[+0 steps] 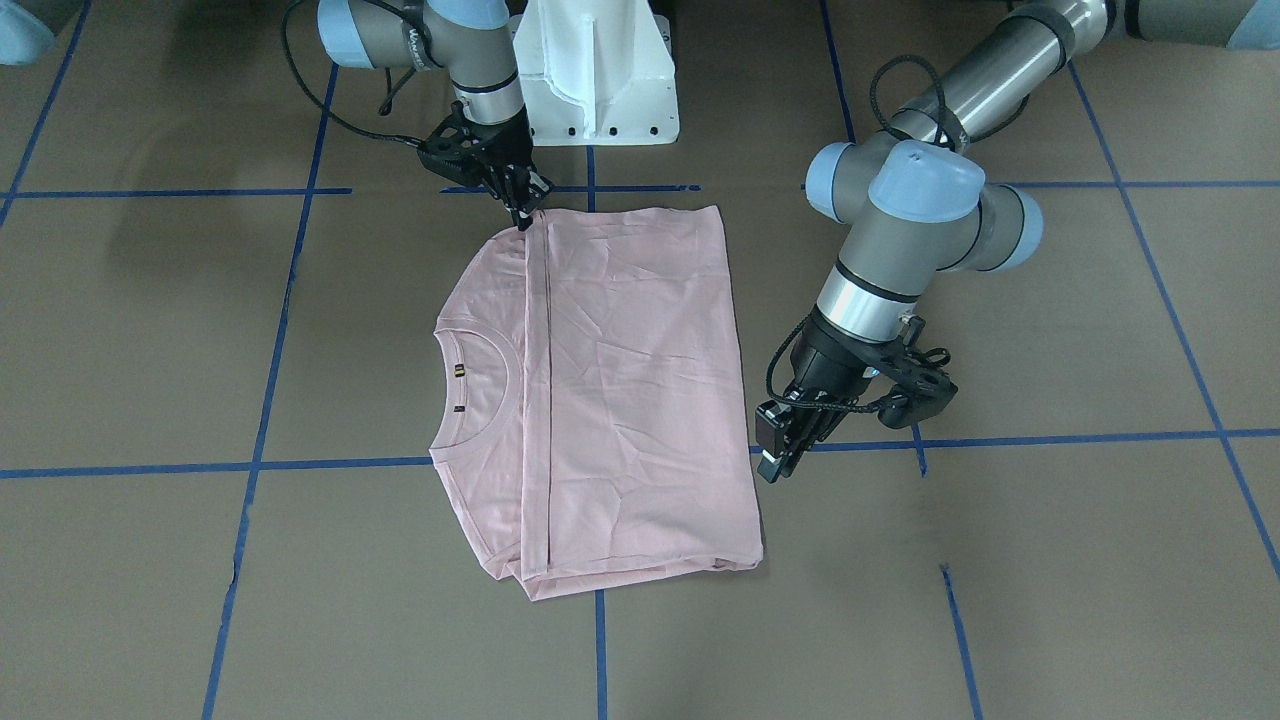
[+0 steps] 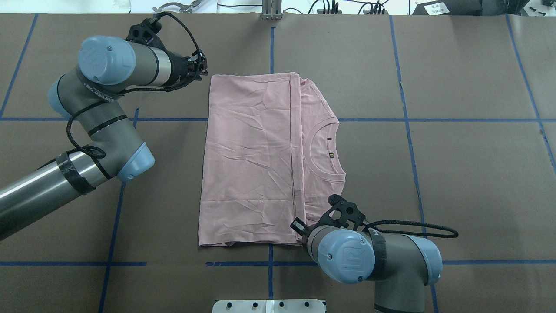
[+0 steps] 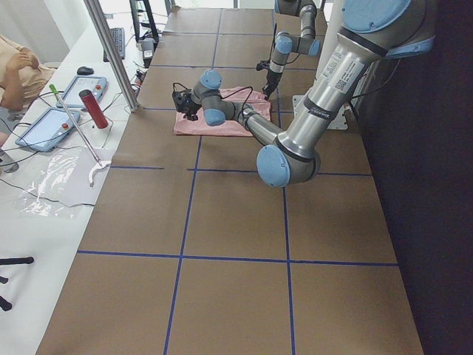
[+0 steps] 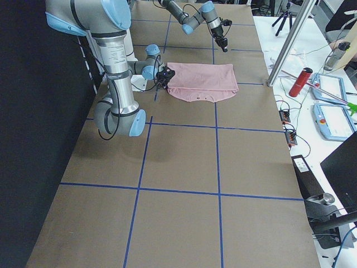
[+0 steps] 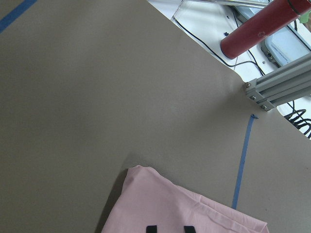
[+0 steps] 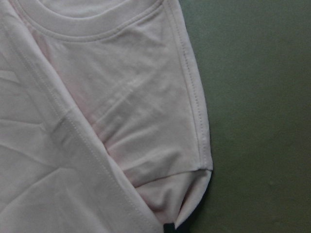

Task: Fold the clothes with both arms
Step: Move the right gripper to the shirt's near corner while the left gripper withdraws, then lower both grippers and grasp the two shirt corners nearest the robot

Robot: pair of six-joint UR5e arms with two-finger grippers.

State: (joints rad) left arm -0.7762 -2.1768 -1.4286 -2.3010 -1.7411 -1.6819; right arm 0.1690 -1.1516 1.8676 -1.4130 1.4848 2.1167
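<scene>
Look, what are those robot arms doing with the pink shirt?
They're folding it. The shirt lies on the table, already folded over, with only the collar end peeking out. The right gripper sits at the shirt's edge nearest the robot; whether it's pinching is unclear. The left gripper hangs open beside the far corner.

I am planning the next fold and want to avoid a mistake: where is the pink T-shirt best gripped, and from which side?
Probably the far corner and near corner of the creased edge, opposite the collar. The T-shirt lies flat and doubled, so both layers meet there and one pinch takes them. Come in low from outside that edge, along the table, to get under the cloth.
</scene>
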